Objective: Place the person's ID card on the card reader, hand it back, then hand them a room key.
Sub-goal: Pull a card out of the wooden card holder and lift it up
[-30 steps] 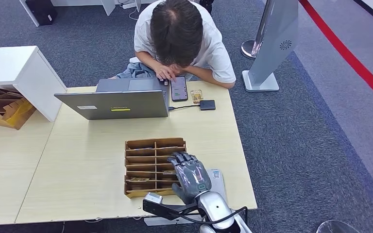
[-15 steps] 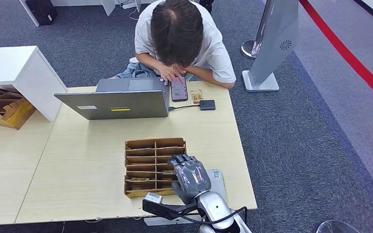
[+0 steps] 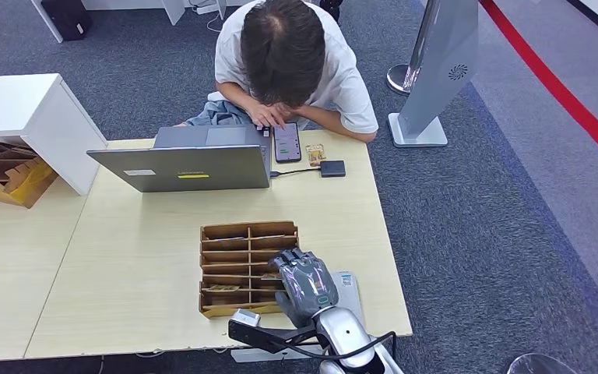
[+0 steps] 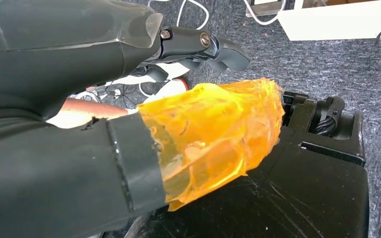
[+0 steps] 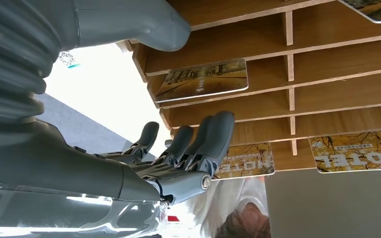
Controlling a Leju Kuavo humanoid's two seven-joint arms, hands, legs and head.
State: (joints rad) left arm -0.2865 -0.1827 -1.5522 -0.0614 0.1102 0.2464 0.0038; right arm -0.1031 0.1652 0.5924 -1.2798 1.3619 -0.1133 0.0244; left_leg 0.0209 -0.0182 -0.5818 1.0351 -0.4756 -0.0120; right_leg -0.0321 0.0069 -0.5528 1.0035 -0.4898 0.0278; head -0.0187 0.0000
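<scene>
1. Head view: the right robot hand (image 3: 305, 280) is hovering over the wooden key tray (image 3: 233, 265) on the desk (image 3: 140, 265), grasping nothing.
2. Left wrist view: the left robot hand (image 4: 198, 44) is hanging, fingers curled, empty.
3. Right wrist view: room key cards (image 5: 203, 80) are lying in tray slots beside spread fingers (image 5: 213, 141).

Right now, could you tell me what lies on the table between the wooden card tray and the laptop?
Nothing: the head view shows bare table top between the wooden card tray and the laptop.
</scene>
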